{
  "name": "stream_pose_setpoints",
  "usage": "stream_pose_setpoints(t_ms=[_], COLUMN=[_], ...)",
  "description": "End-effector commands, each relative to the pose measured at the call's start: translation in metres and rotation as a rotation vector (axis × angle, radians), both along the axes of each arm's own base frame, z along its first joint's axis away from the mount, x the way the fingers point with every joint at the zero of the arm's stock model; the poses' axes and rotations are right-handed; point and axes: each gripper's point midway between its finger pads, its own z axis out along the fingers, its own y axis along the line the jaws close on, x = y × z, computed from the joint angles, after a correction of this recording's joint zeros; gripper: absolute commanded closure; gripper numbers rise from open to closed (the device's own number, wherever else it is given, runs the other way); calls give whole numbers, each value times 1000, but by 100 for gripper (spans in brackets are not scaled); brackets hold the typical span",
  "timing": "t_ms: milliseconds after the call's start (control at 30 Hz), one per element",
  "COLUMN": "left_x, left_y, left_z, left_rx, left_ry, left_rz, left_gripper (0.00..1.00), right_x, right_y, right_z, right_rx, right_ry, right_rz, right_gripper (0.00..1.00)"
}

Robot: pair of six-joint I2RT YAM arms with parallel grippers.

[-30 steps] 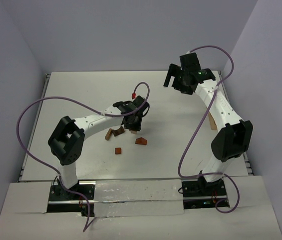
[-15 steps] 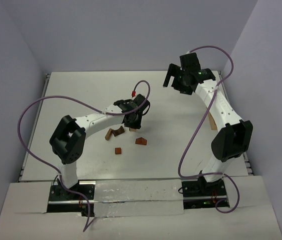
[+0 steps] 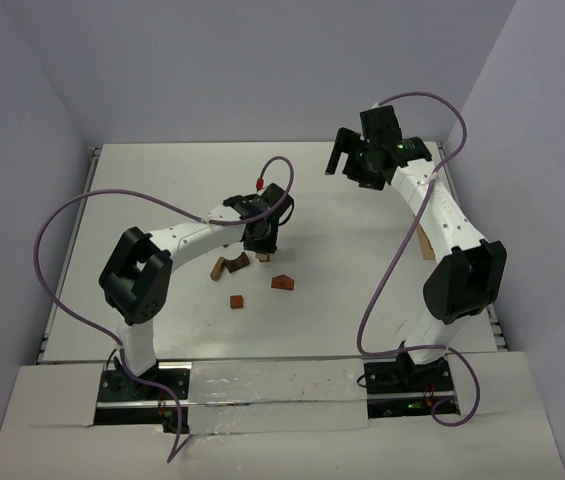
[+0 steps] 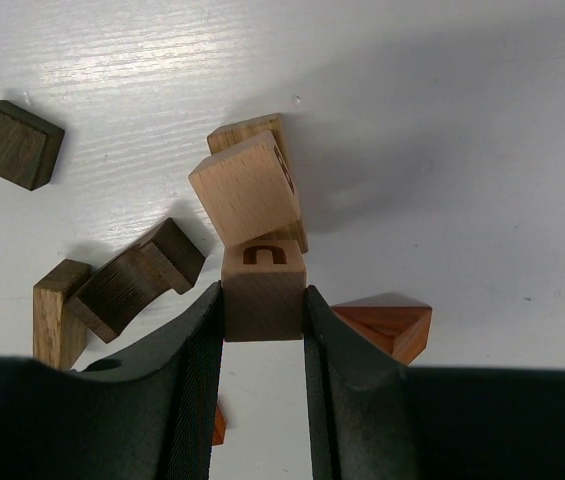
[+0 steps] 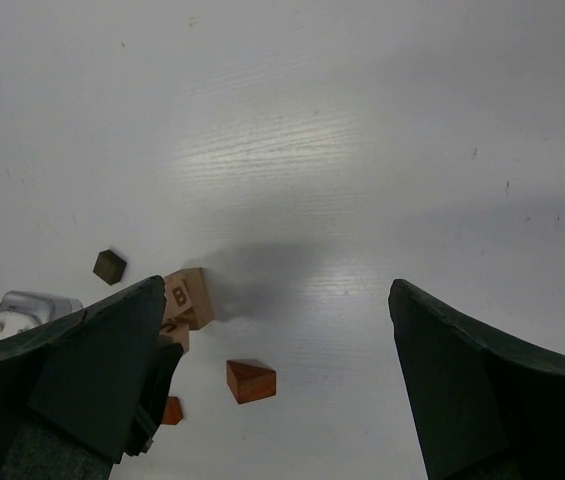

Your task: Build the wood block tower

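At the middle of the counter (image 3: 162, 180), the left end effector (image 4: 263, 312) was clamped on a pale cube (image 4: 263, 280) just beside the wood block tower (image 4: 247, 185), two tan blocks stacked askew; rightward, the right end effector (image 5: 274, 320) hung spread apart.

Bright, even light comes from above. Soft shadows lie right of the blocks (image 4: 250, 188), glare streaks the table (image 5: 262, 150), and the near fingers (image 4: 192, 390) look slightly blurred.
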Motion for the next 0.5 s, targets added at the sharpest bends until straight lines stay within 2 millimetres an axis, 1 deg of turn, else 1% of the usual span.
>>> stream_pose_setpoints(t_ms=[0, 467], left_x=[13, 20], left_y=[-12, -12], left_z=[15, 13], left_rx=[-53, -62], left_ry=[-40, -39], left_rz=[21, 45], left_gripper=[100, 100], right_x=[2, 0], right_y=[-2, -1], right_z=[16, 12], right_rx=[15, 22], right_ry=[-54, -47], right_rz=[-2, 2], right_gripper=[0, 0])
